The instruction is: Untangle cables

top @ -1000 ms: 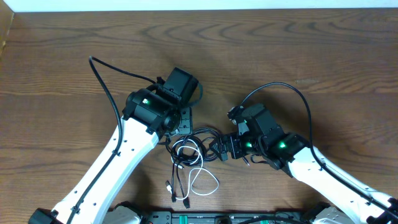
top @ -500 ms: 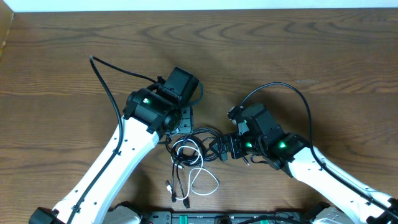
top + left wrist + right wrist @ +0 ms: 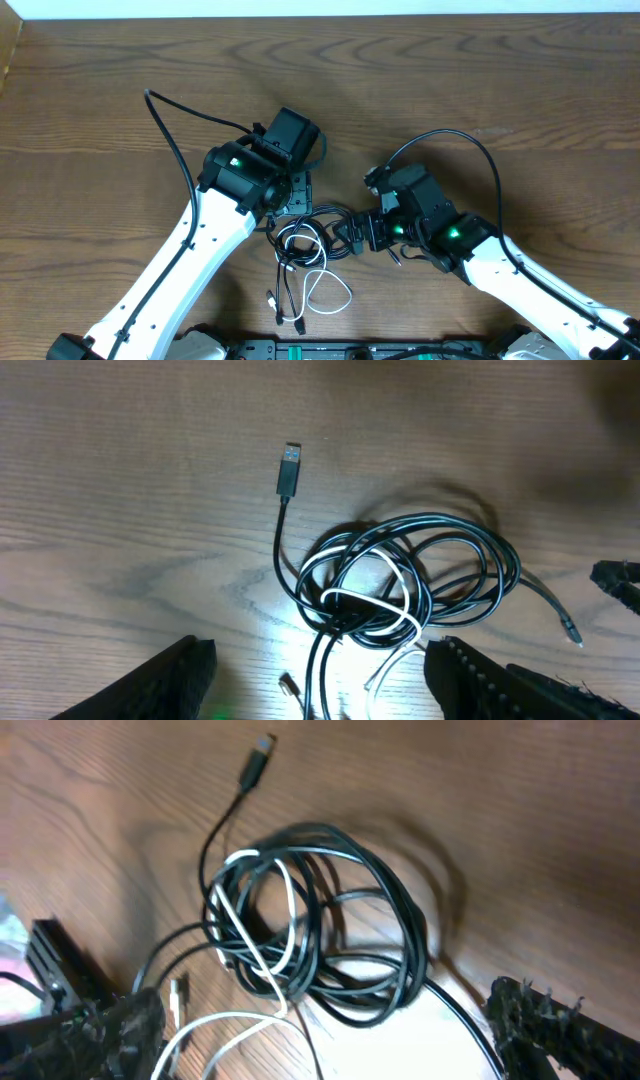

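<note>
A knot of black and white cables (image 3: 308,240) lies on the wooden table between my two arms. A white loop (image 3: 328,290) and loose plug ends trail from it toward the front edge. In the left wrist view the coiled bundle (image 3: 400,585) sits just ahead of my left gripper (image 3: 330,690), which is open and holds nothing; a USB plug (image 3: 288,466) sticks out beyond the coil. In the right wrist view the same bundle (image 3: 320,930) lies ahead of my open right gripper (image 3: 325,1040), with a white strand and a black strand running between its fingers. Seen from overhead, the left gripper (image 3: 292,208) and right gripper (image 3: 352,236) flank the knot.
The left arm's own black cable (image 3: 180,115) arcs over the table at the left, and the right arm's (image 3: 470,150) loops at the right. A black finger of the other gripper (image 3: 60,970) shows at the left of the right wrist view.
My right gripper has shifted slightly away from the front edge, staying beside the knot. The left arm and the cables look unmoved.
</note>
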`<action>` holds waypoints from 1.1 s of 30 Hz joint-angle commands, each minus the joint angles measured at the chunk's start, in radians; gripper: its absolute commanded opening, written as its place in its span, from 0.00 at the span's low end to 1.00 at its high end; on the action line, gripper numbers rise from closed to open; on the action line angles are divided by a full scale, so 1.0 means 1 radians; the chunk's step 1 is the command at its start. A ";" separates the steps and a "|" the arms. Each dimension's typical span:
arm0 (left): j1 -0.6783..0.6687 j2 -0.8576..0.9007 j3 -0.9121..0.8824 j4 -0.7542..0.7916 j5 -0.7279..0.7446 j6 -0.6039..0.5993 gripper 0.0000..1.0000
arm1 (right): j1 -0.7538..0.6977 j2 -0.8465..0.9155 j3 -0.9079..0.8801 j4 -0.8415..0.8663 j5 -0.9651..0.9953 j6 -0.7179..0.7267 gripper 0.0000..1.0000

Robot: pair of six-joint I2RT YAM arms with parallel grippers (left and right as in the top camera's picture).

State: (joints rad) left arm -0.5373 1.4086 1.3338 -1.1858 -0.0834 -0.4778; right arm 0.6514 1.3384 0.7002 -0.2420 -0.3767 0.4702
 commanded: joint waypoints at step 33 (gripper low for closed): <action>0.003 0.296 -0.048 -0.020 0.159 -0.100 0.73 | 0.039 0.266 -0.002 -0.055 0.046 0.154 0.49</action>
State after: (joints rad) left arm -0.5373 1.6665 1.3212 -1.2011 0.0513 -0.5022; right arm 0.6830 1.5532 0.7002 -0.3092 -0.3496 0.6247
